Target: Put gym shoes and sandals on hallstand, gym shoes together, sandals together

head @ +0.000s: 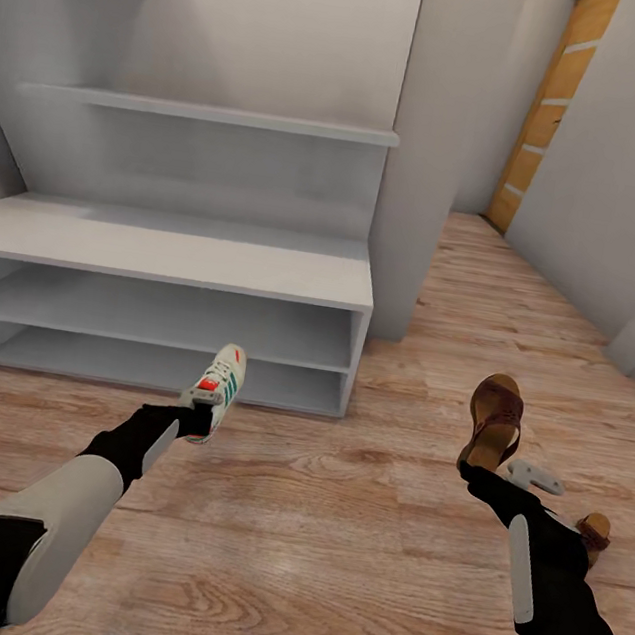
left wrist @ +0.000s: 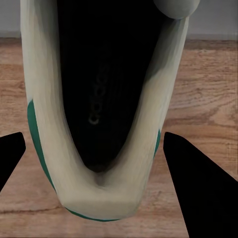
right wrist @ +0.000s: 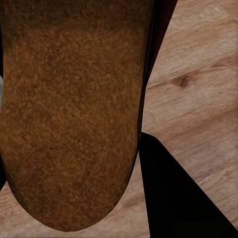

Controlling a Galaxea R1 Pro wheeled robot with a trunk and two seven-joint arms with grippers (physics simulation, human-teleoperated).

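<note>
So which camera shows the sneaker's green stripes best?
The head view: the gym shoe, held in the left hand, shows its striped side. The left wrist view shows its dark opening and only a green edge.

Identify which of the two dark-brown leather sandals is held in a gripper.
The dark-brown leather sandal held upright at the right gripper; the other sandal lies on the wood floor beyond that arm.

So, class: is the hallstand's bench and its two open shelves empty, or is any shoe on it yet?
Empty. The hallstand holds no shoe; one gym shoe is in the left gripper, one sandal in the right gripper.
</note>
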